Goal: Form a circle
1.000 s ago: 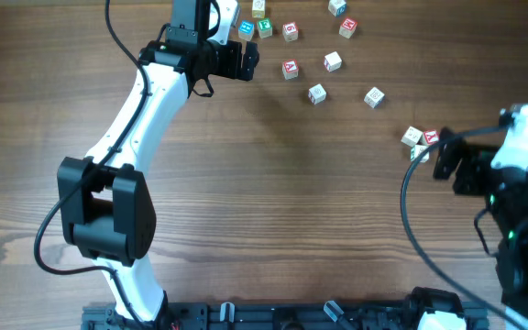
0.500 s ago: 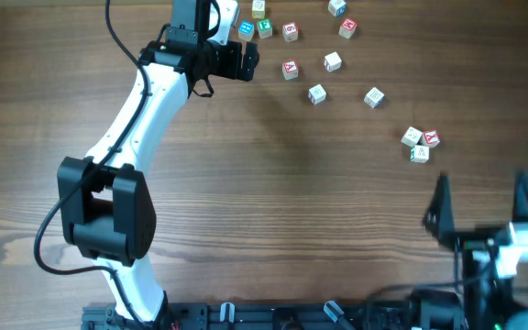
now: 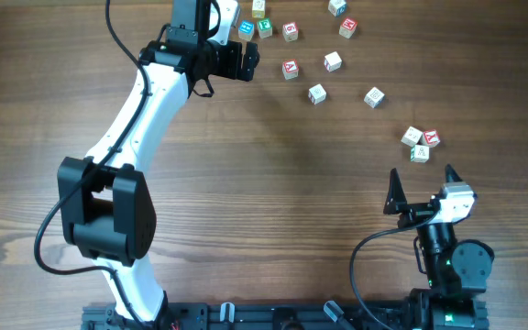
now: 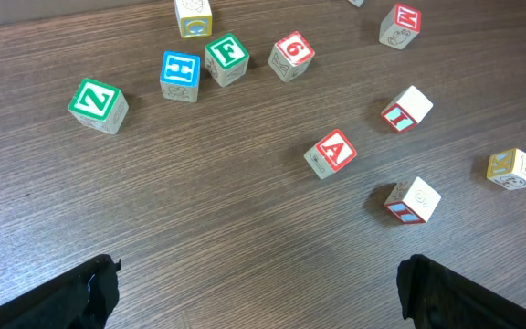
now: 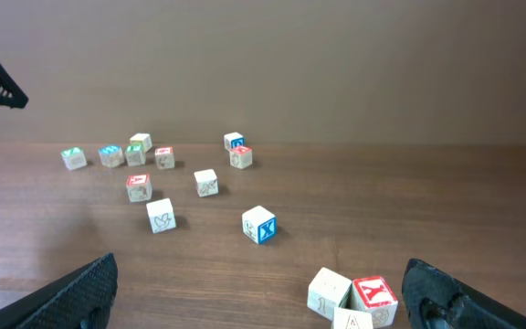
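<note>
Overhead: the circle is not yet formed. The small pale wooden alphabet cubes (image 3: 316,93) lie loosely scattered ahead of the left gripper (image 3: 250,60), whose jaws stand wide and empty. The right gripper (image 3: 422,188), equally spread and empty, sits well short of a three-cube clump (image 3: 420,142).

Left wrist: the red A cube (image 4: 331,152) lies ahead between the jaws, probably the easiest first pick. Close squarely on opposite faces.

Right wrist: the white cube in front of the red Y cube (image 5: 373,294) is nearest, touching neighbours that would likely crowd a finger.
</note>
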Controlling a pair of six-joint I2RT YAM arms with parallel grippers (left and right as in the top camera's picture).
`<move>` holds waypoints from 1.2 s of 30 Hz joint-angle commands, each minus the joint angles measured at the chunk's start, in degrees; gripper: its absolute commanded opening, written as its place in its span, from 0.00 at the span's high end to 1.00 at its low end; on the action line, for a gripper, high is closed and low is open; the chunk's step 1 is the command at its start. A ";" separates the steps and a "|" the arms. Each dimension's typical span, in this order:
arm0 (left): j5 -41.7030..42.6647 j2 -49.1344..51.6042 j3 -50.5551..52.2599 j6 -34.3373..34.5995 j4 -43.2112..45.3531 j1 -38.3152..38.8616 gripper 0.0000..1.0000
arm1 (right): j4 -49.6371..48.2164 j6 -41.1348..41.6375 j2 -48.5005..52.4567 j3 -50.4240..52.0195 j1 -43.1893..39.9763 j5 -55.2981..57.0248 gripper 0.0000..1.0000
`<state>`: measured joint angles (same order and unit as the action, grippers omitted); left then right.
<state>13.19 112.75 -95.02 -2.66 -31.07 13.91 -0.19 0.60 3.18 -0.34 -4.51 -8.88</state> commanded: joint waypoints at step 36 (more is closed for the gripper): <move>1.49 -51.43 0.33 0.13 -6.10 -9.20 0.00 | -0.26 0.92 1.22 -0.02 0.20 0.92 0.00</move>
<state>16.32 70.41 -94.72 -2.63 -33.95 10.13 -0.21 0.80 4.32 -0.34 -4.51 -8.71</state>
